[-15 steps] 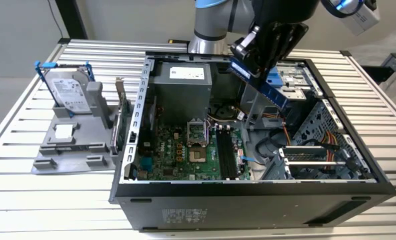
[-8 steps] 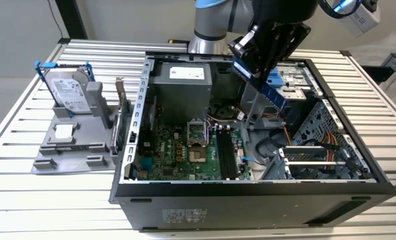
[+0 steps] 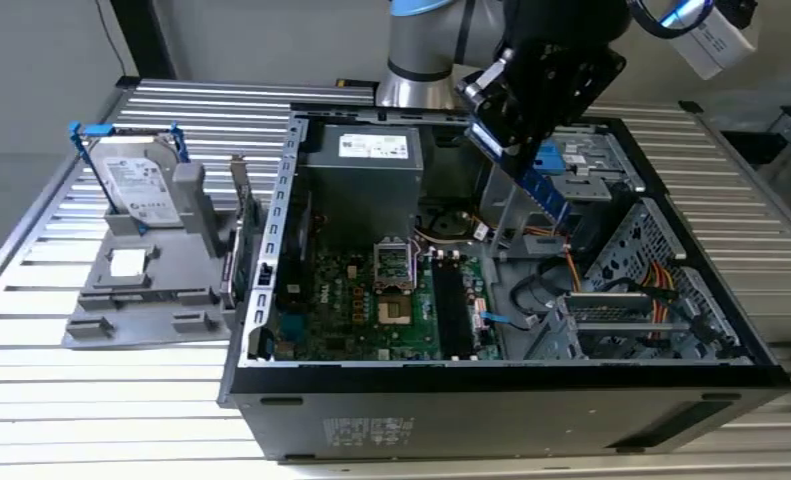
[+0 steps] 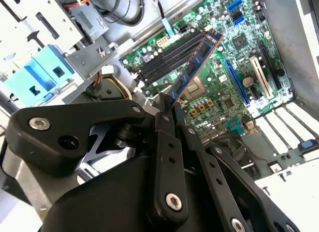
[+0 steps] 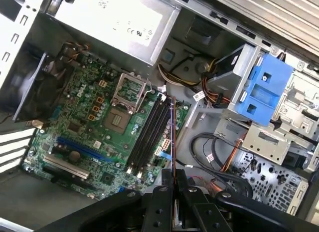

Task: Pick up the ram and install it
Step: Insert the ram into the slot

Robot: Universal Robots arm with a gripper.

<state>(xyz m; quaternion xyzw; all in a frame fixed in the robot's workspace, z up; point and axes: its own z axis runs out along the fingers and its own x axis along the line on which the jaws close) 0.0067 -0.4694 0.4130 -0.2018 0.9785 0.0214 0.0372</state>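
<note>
My gripper (image 3: 499,122) is shut on the ram (image 3: 537,182), a slim dark blue stick that slants down from the fingers over the open computer case (image 3: 502,385). In the second wrist view the ram (image 4: 195,67) points from the gripper (image 4: 168,108) toward the black memory slots (image 4: 167,57) on the green motherboard (image 4: 219,92). In the first wrist view the ram (image 5: 172,134) shows edge-on, running from the gripper (image 5: 173,178) alongside the memory slots (image 5: 149,137). The stick hangs above the board, apart from the slots (image 3: 451,310).
A silver power supply (image 3: 368,160) sits at the back of the case. A blue drive caddy (image 5: 264,87) and orange cables (image 3: 655,290) fill the drive bay side. On the exterior view's left, a hard drive (image 3: 142,190) with blue clips stands in a grey holder (image 3: 142,290) on the slatted table.
</note>
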